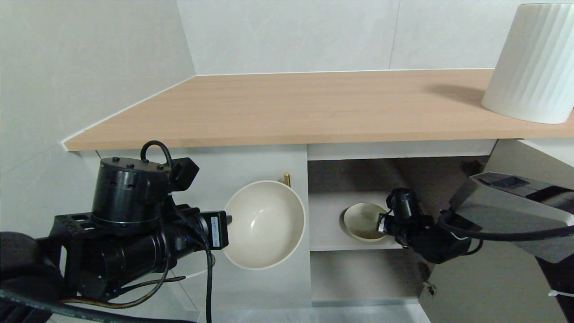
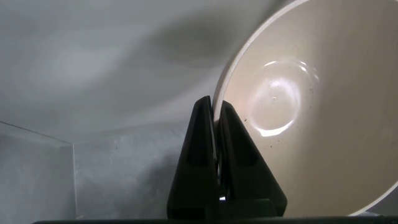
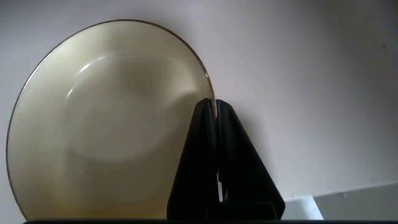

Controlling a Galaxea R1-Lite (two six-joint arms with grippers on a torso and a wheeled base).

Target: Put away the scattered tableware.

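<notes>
2 dishes are gripped at once, each pinched by its rim, likely so it can be slid edge-first into the open cabinet. The left gripper (image 2: pixel 215 107) is clenched on the rim of the cream bowl (image 1: pixel 264 224), holding it tilted before the closed door (image 1: pixel 237 163), left of the opening. The right gripper (image 3: pixel 216 109) is clamped on the edge of the small plate (image 1: pixel 361 220), which seems to lie on the shelf (image 1: pixel 325 224) inside. I judge the plate's release comes next.

Your left arm (image 1: pixel 121 233) is black: a cylindrical housing topped with what look like screws, a looped cable, a white label. Your right arm (image 1: pixel 511 211) wears a grey angular shell, black wrist.
</notes>
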